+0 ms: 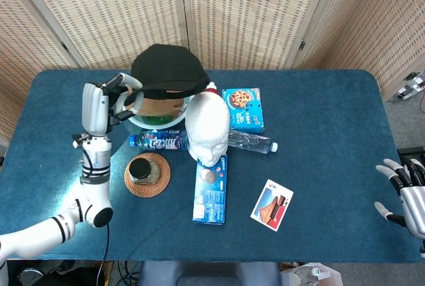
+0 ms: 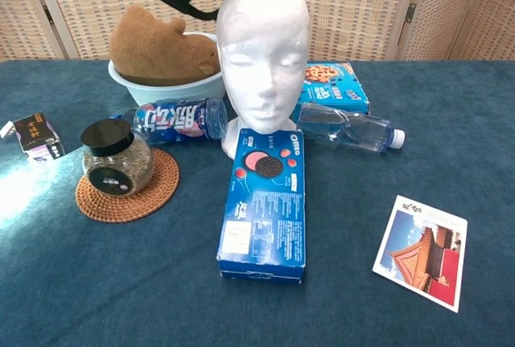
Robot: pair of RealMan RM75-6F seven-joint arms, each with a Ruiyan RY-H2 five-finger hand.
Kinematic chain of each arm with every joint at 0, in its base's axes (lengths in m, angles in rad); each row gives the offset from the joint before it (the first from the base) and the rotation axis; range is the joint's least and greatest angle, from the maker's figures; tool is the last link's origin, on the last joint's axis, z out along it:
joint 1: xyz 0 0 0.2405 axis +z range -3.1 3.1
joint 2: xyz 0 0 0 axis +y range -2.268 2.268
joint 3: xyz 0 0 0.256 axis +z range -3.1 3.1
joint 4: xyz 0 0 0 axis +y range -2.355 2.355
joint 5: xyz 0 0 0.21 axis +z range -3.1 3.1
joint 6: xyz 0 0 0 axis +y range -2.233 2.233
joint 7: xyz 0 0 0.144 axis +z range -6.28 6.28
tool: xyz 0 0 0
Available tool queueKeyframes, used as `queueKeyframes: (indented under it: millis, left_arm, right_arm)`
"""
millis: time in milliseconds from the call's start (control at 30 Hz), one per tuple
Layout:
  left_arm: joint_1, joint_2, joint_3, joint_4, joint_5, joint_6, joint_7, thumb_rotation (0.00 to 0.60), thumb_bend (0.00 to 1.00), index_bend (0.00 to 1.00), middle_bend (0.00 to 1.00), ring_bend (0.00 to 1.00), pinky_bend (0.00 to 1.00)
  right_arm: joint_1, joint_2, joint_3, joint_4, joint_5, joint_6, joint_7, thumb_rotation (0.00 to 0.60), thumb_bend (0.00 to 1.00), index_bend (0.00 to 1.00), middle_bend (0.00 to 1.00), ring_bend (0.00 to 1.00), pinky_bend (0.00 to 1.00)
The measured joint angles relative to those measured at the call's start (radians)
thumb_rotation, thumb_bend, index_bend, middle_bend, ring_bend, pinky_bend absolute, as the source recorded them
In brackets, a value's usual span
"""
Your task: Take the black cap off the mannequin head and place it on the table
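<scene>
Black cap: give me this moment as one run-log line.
black cap: off mannequin head, held aloft over bowl | left hand: holding cap | right hand: open, idle at table edge | placement: not yet done

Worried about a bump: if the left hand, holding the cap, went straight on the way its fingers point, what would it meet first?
Probably the black cap it already holds; beyond that, it's unclear how the left hand's path runs in depth, though hand and cap are now higher than the brown plush in the bowl.

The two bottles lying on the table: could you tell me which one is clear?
The water bottle right of the mannequin head; the bottle to its left wears a blue wrap.
</scene>
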Motion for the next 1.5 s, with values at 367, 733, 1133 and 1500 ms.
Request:
queueKeyframes:
  millis: [367,733,1133,1500]
  left_arm:
    - [0.151,0.141,0.043,-0.042,0.015,0.094,-0.062,0.600,0.36,0.62,1.00,1.00,1.00]
    - [0.276,0.188,0.172,0.025,0.089,0.177,-0.071,0.600,0.36,0.63,1.00,1.00,1.00]
    - [0.355,0.177,0.271,0.160,0.138,0.219,-0.098,0.600,0.36,0.64,1.00,1.00,1.00]
    - [0.379,0.120,0.348,0.343,0.204,0.244,-0.119,0.600,0.36,0.64,1.00,1.00,1.00]
  right_arm:
    - [0.012,-0.006,0.001,0.002,-0.009,-0.011,0.003,0.600,0.19,0.24,0.19,0.05,0.15]
    - [0.021,-0.006,0.000,0.001,-0.012,-0.022,0.002,0.600,0.19,0.24,0.19,0.05,0.15]
    - [0.028,-0.013,-0.001,0.009,-0.007,-0.035,0.005,0.600,0.19,0.24,0.19,0.05,0.15]
    - [0.029,-0.013,-0.001,0.015,-0.003,-0.036,0.013,0.600,0.19,0.24,0.19,0.05,0.15]
